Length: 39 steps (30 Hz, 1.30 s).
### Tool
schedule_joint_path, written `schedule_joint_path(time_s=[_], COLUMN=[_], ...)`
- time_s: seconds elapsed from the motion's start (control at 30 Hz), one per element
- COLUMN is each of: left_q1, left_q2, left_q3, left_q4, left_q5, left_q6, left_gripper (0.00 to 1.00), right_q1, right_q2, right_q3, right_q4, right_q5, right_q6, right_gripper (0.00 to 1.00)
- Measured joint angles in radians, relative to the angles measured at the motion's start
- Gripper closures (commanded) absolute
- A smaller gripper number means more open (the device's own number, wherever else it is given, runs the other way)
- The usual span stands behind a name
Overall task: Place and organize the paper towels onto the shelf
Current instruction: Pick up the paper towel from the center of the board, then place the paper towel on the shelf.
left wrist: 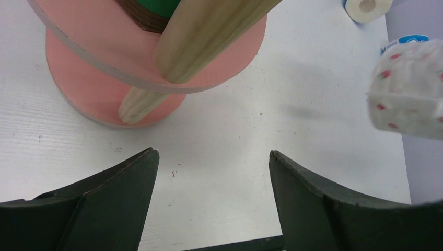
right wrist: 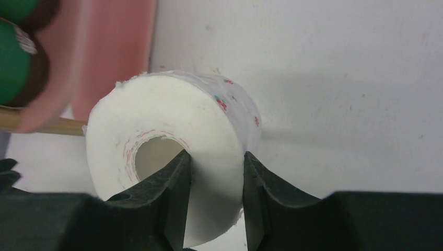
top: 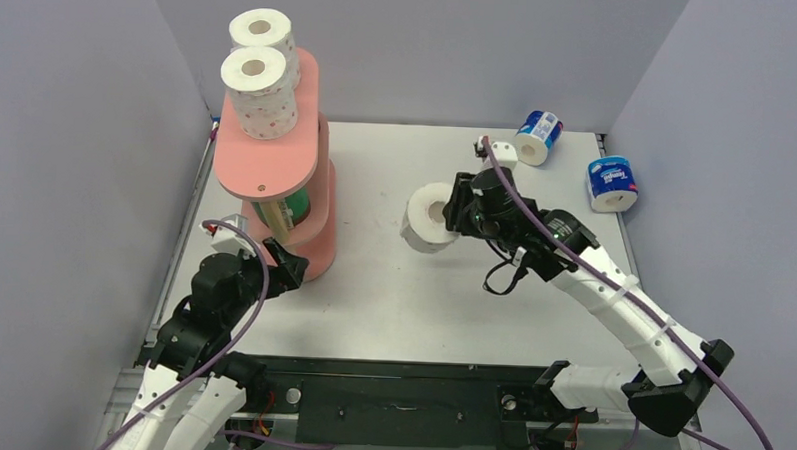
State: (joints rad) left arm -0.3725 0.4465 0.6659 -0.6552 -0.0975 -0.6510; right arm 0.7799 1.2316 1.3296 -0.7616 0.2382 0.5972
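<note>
- Grey walls close in a white table (top: pixel 442 297) on three sides.
- One red-dotted roll (top: pixel 427 219) is near the middle of the table, tipped so its core faces the arm; it is lifted clear of the surface.
- The right gripper (top: pixel 458 215) is clamped on this roll's wall, one finger inside the core and the other outside.
- To the left stands the shelf (top: pixel 276 171), pink boards on pale posts.
- Two more dotted rolls (top: pixel 259 55) stand upright on its top board, one just behind the other.
- A green-wrapped roll (top: pixel 293 207) sits on the middle tier.
- The left gripper (top: pixel 293 266) hangs by the shelf's foot, jaws wide apart with nothing between them.
- Two blue-white rolls (top: pixel 540 137) (top: pixel 612 183) lie at the far right.
</note>
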Motion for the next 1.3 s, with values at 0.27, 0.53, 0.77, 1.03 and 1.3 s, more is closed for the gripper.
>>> schedule_joint_path(time_s=[0.27, 0.53, 0.77, 1.03, 1.3], left_q1=[0.000, 0.000, 0.000, 0.000, 0.000], left_q2=[0.000, 0.000, -0.006, -0.021, -0.029], left_q3=[0.023, 0.038, 0.047, 0.048, 0.055], left_q4=[-0.003, -0.016, -0.036, -0.046, -0.052], left_q5=[-0.008, -0.008, -0.014, -0.023, -0.041], left_q6=[-0.011, -0.024, -0.027, -0.036, -0.054], left_gripper=[0.25, 0.25, 0.25, 0.25, 0.25], right_q1=[0.002, 0.085, 0.161, 0.195, 0.209], right_q2=[0.039, 0.207, 0.378, 0.446, 0.503], right_q3=[0.386, 0.675, 0.894, 0.977, 1.006], right_q4=[-0.040, -0.063, -0.094, -0.084, -0.012], right_q5=[0.008, -0.018, -0.037, -0.070, -0.095], right_q6=[-0.045, -0.078, -0.105, -0.114, -0.106], right_gripper=[0.72, 0.72, 0.72, 0.72, 0.72])
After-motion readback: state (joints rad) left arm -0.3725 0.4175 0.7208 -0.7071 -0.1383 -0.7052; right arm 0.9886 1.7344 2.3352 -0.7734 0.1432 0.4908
